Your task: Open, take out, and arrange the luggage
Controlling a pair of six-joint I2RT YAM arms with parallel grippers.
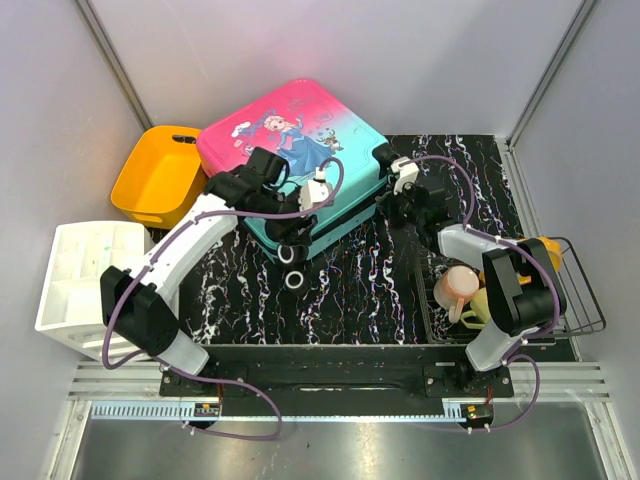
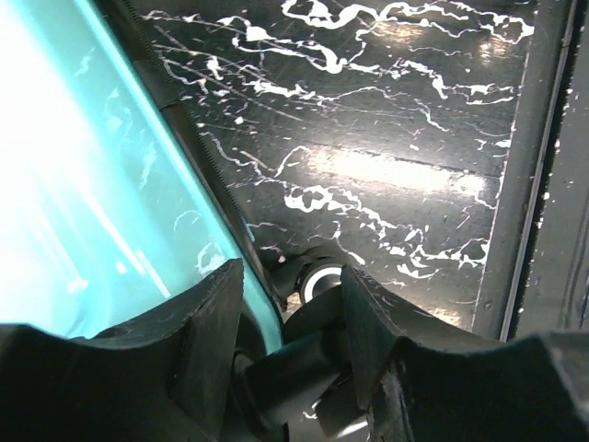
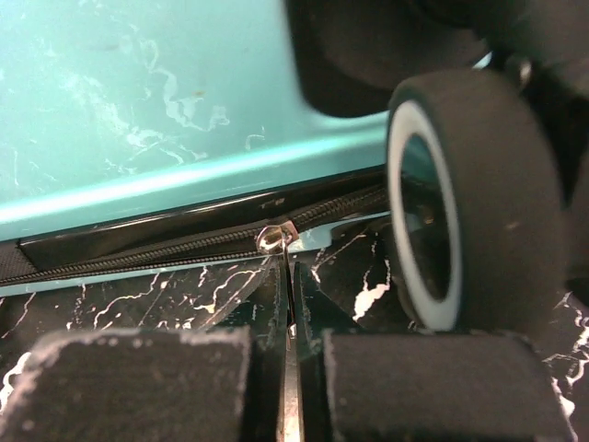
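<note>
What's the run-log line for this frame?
luggage: closed, flat on table | left gripper: jaws astride its wheel-side edge, grip unclear | right gripper: shut on zipper pull

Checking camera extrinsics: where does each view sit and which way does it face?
Top external: overhead from behind, looking down on luggage; left arm, right arm show.
Left wrist: faces along luggage edge toward a wheel; own fingers show.
Right wrist: faces zipper pull; shut fingers show.
Shared: teal luggage shell in all three.

Luggage (image 1: 260, 120) fills the middle — open tabletop (image 1: 360, 285) nearer.
</note>
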